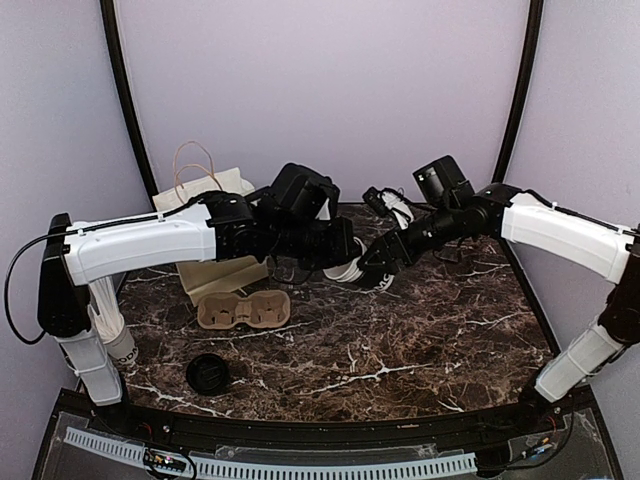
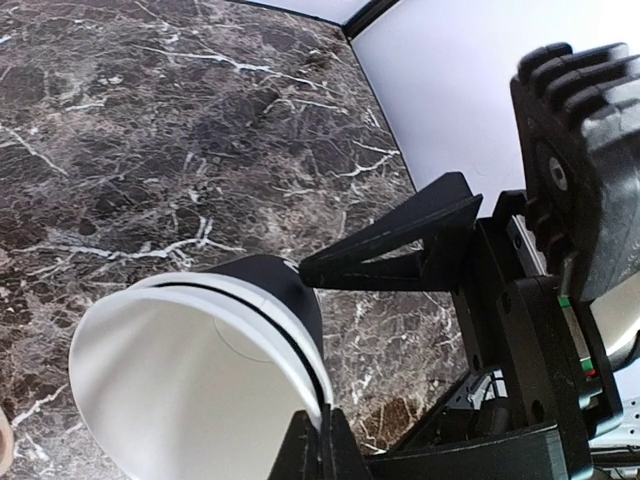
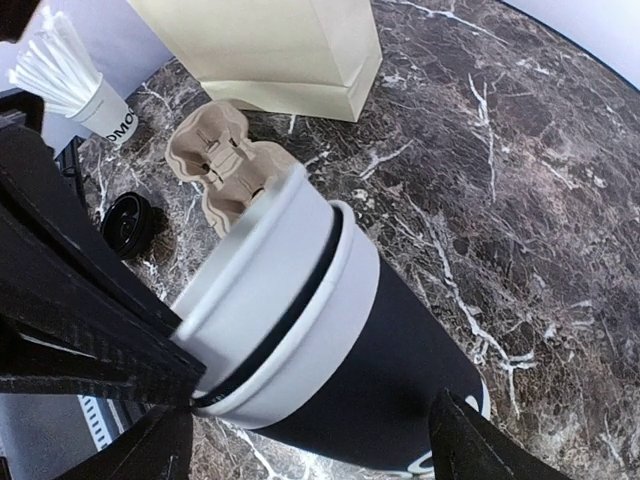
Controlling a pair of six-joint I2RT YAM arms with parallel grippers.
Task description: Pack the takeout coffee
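You have the cup [image 3: 380, 370] off the table [image 1: 420, 340], tilted in the air over its middle, between both arms. It has a black wall, white print by the base, a white inside and a bare rim. A second white rim shows just inside the first, so it looks like two cups nested. Your right gripper [image 3: 315, 410] is clamped on the black wall near the base. Your left gripper [image 2: 308, 348] pinches the rim end, one finger on the wall, one at the lip. The loose black lid [image 1: 208, 372] lies front left, near the pulp carrier [image 1: 243, 310]. The paper bag [image 1: 222, 277] stands behind the carrier.
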